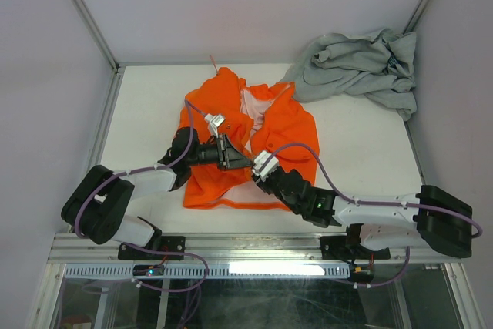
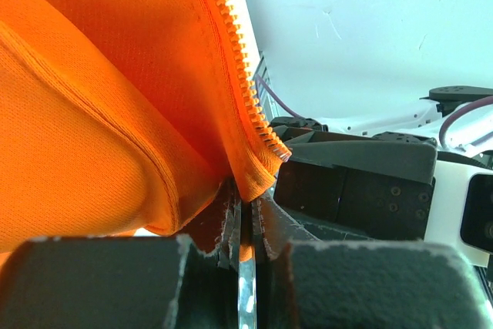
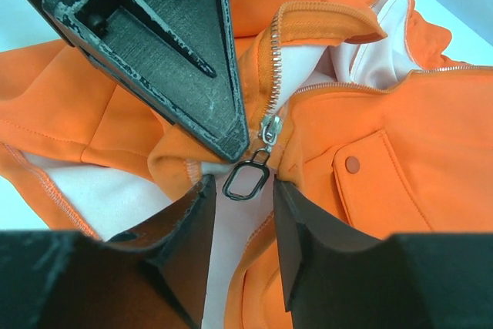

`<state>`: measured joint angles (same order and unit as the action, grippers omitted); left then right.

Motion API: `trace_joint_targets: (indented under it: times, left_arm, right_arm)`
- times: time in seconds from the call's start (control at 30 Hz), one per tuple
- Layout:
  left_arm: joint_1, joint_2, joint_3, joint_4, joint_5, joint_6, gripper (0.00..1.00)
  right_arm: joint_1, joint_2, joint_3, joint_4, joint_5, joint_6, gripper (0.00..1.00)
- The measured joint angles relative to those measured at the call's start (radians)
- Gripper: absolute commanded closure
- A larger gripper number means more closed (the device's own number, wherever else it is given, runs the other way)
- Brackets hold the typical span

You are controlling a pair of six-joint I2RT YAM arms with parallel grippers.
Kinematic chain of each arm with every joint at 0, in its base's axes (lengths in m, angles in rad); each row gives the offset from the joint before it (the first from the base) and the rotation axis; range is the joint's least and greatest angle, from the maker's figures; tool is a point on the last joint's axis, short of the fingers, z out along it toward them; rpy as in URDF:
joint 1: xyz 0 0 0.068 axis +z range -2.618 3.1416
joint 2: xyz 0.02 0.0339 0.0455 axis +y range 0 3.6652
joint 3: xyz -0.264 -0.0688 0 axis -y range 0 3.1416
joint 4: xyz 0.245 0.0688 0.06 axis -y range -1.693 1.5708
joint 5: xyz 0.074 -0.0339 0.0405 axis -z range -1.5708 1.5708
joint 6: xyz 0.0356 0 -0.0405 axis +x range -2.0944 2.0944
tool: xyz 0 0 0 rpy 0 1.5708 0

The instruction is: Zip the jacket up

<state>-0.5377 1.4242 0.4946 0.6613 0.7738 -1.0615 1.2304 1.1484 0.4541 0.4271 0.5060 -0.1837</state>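
The white table point(image 1: 362, 159) carries the jacket point(image 1: 289, 132) at its centre, collar toward the far side, its front parted to show pale lining. A grey garment point(image 1: 354, 67) lies crumpled in the far right corner. The left gripper point(image 2: 243, 209) is clenched on the bottom end of the jacket's zipper edge. The right gripper point(image 3: 240, 194) stands released, its fingers flanking the ring-shaped zipper pull point(image 3: 246, 181).

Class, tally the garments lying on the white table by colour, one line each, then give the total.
Bright orange fabric jacket: 1
Light grey crumpled garment: 1
Total: 2
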Motion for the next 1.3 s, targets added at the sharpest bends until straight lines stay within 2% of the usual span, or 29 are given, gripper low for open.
trace_joint_targets:
  times: [0.2, 0.43, 0.57, 0.63, 0.93, 1.13, 1.3]
  left_arm:
    - [-0.007, 0.0, 0.0, -0.003, -0.01, 0.0, 1.0]
    - [-0.013, -0.003, 0.0, -0.004, -0.014, 0.0, 1.0]
    - [-0.013, -0.005, 0.0, -0.007, -0.015, 0.003, 1.0]
    - [-0.014, -0.009, 0.0, -0.018, -0.018, 0.009, 1.0]
    - [-0.02, -0.054, 0.009, -0.152, -0.064, 0.084, 1.0]
    - [-0.026, -0.085, 0.021, -0.225, -0.084, 0.137, 1.0]
    - [-0.031, -0.1, 0.035, -0.286, -0.092, 0.182, 1.0]
  right_arm:
    - [0.007, 0.032, 0.0, 0.019, 0.022, 0.016, 0.63]
    - [0.011, 0.038, 0.0, 0.029, 0.064, 0.04, 0.82]
    - [0.011, 0.013, 0.0, -0.002, 0.065, 0.052, 0.88]
    - [0.012, -0.012, 0.003, -0.033, 0.063, 0.055, 0.95]
    - [0.013, -0.05, 0.079, -0.188, 0.041, 0.086, 1.0]
    - [0.013, -0.051, 0.106, -0.246, 0.026, 0.084, 1.0]
    - [0.001, -0.036, 0.189, -0.382, -0.027, 0.062, 1.0]
